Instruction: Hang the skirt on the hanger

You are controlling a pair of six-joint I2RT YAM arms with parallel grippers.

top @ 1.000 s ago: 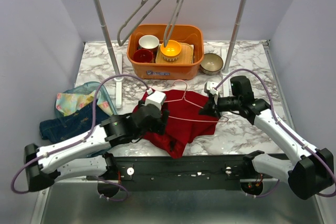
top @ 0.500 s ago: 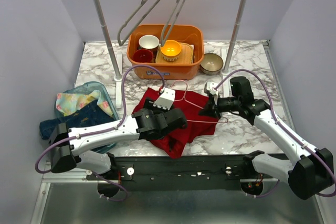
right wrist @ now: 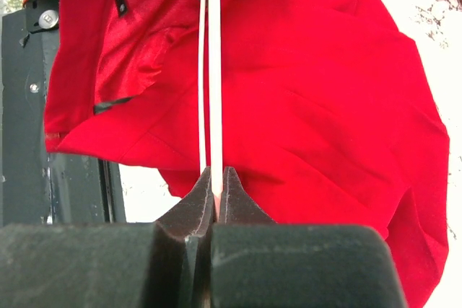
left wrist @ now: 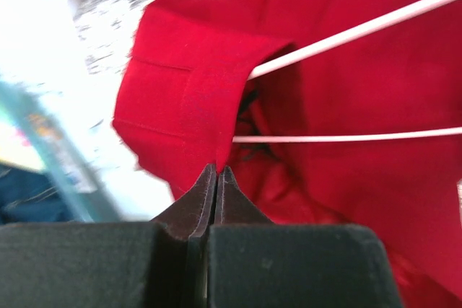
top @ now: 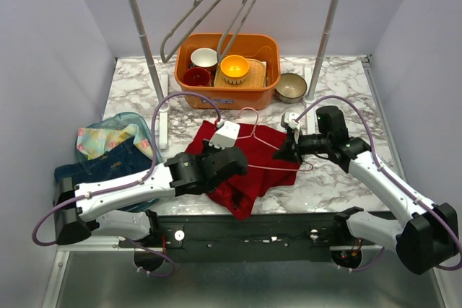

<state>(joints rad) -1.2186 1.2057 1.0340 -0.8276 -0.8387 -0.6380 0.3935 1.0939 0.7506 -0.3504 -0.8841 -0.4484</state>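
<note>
1. Sitting far left on the table (top: 332,178): a pile of clothes (top: 97,164), partly under the left arm.
2. Left gripper (left wrist: 216,172): jaws together, tips nipping the folded waistband edge on the left side of the skirt (top: 249,178).
3. Skirt: red, crumpled on the table front centre, between the two grippers.
4. Hanger (right wrist: 214,106): thin pink wire held up by the right gripper, with two wires running into the waistband opening.
5. Right gripper (right wrist: 214,182): clamped on the hanger wire at the skirt's right edge.
</note>
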